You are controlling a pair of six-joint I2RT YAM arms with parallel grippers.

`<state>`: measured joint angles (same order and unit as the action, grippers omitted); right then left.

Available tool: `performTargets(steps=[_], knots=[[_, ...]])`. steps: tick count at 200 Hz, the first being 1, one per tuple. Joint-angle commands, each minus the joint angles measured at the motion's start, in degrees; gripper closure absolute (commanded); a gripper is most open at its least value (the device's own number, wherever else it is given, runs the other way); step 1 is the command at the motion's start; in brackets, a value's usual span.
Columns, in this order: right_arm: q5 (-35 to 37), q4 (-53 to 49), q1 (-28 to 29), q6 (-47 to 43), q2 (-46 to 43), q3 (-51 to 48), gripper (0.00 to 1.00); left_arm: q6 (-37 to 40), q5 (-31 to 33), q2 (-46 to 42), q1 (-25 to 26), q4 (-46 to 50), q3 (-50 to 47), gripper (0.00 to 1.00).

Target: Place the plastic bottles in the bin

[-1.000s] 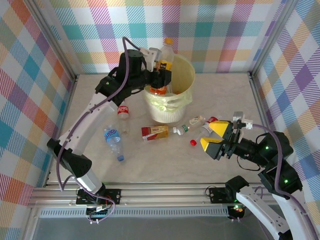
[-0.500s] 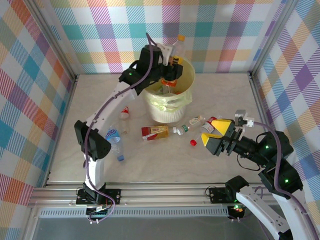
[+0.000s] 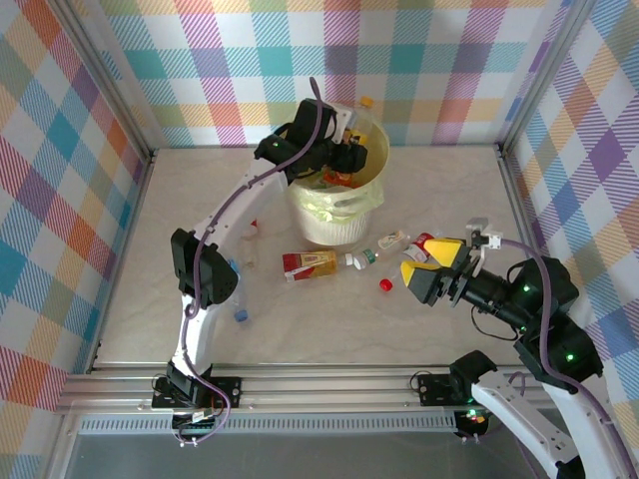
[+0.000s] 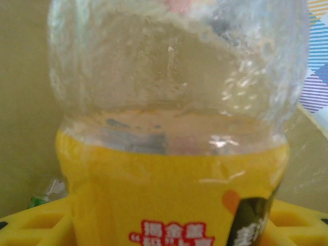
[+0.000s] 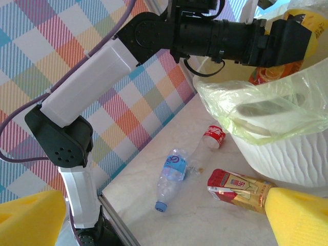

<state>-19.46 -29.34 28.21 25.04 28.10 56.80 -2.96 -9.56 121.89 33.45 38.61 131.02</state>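
Bottle (image 4: 169,184) top cut off; bin (image 3: 383,152) interior partly hidden.

The top camera is looking down from behind the near edge over the whole surface (image 3: 449,200). The left wrist camera is sitting right against a bottle (image 4: 169,205). The right wrist one is looking low toward the bin (image 5: 297,154), shared with the top view.

Bin (image 3: 377,150): one. Yellow-labelled bottle (image 4: 164,102) above its mouth: one. Bottles lying on the table (image 3: 449,190), counted with certainty: three, namely red-labelled bottle (image 5: 212,136), blue-labelled bottle (image 5: 171,171) and orange-labelled bottle (image 3: 310,263). Further small bottles alongside: number indeterminate. Red cap (image 3: 385,284) on a bottle: one.
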Motion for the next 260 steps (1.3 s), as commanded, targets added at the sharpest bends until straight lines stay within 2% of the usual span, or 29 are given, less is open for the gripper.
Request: performTargets(steps=[1,53,110,131,153,182,210,236,260], knots=[[0.7,0.0,0.4,-0.4,0.1,0.9,0.0,0.8,-1.7,-0.2,-0.6,1.0,2.0,0.34],[2.3,-1.1,0.4,-1.0,0.2,1.0,0.0,0.2,-2.1,-1.3,-0.8,0.8,2.2,0.24],[6.5,-2.9,0.4,-2.0,1.7,-0.4,0.0,-0.2,-4.0,-6.3,-0.9,0.3,2.2,0.15],[9.0,-3.9,0.4,-1.9,2.5,-0.6,0.0,-0.2,-5.1,-8.7,-0.9,0.5,2.0,0.14],[15.6,-7.1,0.4,-0.8,4.2,0.2,0.01,0.3,-7.5,-11.8,-0.9,0.9,0.8,0.13],[21.5,-9.6,0.4,0.4,6.4,0.4,0.03,2.9,-11.2,-18.4,-0.8,-0.3,-5.8,0.1],[24.2,-10.1,0.4,1.9,9.1,0.2,0.04,4.8,-14.6,-26.7,-0.8,-2.3,-15.4,0.0],[26.5,-10.5,0.4,3.1,11.4,0.0,0.04,5.7,-17.3,-33.8,-0.1,-2.0,-23.3,0.0],[29.8,-11.6,0.4,4.4,13.5,-0.1,0.03,3.6,-16.0,-40.2,1.1,-1.6,-31.1,0.0]])
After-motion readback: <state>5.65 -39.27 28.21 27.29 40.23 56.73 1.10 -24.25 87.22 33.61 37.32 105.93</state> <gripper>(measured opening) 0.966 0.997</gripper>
